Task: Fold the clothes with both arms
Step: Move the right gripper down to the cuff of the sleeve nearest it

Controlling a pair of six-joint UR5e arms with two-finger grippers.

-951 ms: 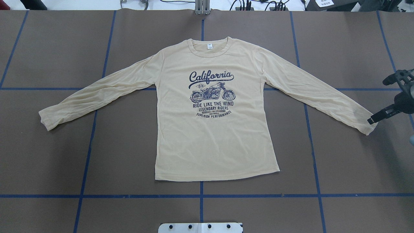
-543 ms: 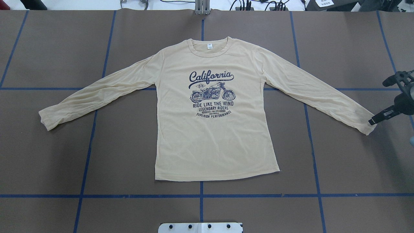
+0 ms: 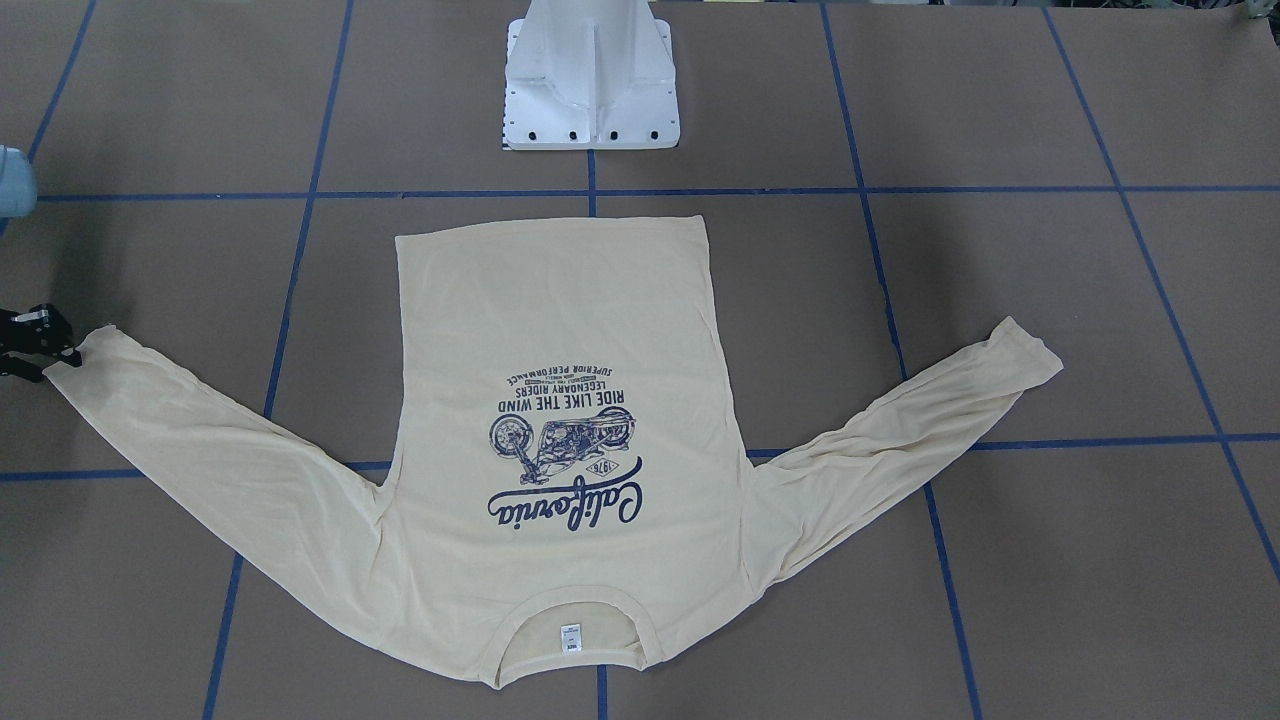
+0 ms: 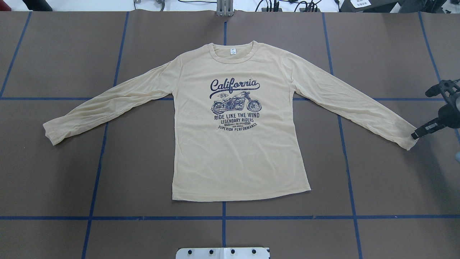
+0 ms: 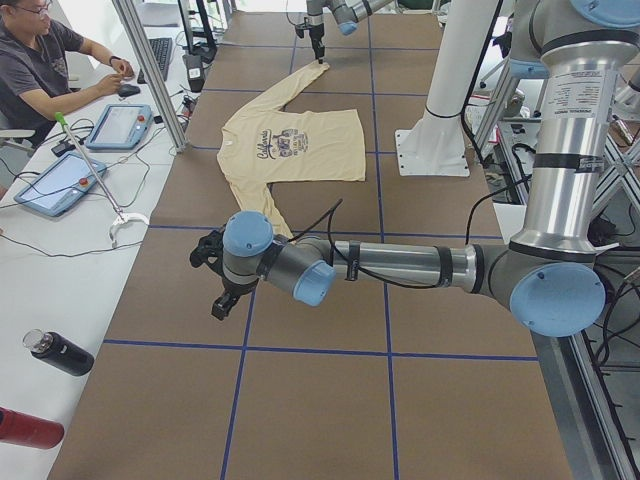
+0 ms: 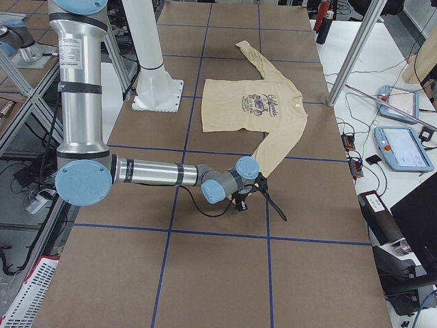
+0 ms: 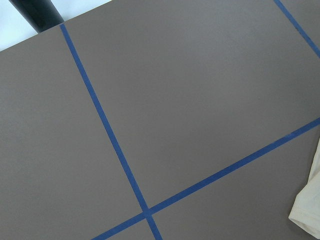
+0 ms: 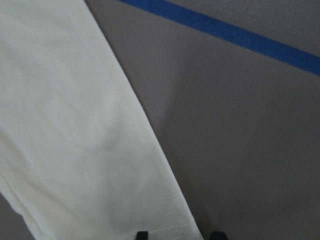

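The cream-yellow shirt (image 4: 237, 144) lies flat and face up on the brown table, both sleeves spread out; it also shows in the front-facing view (image 3: 550, 300). My right gripper (image 4: 415, 135) is at the end of the shirt's right sleeve cuff (image 4: 406, 138). In the right wrist view the gripper (image 8: 179, 235) is open, its fingertips (image 8: 142, 234) either side of the cuff's corner (image 8: 165, 210). My left gripper (image 5: 215, 285) shows only in the exterior left view, beyond the left cuff (image 4: 54, 131); I cannot tell whether it is open or shut. The left wrist view shows that cuff's edge (image 7: 310, 210).
The white pedestal base (image 3: 590, 80) stands at the robot's side of the table. Blue tape lines (image 4: 222, 217) grid the table. An operator (image 5: 40, 60) sits at a side desk with tablets; bottles (image 5: 60, 352) and a metal post (image 5: 150, 70) stand along it.
My right gripper has shifted slightly outward along the right sleeve, to the cuff's end. The shirt has not moved.
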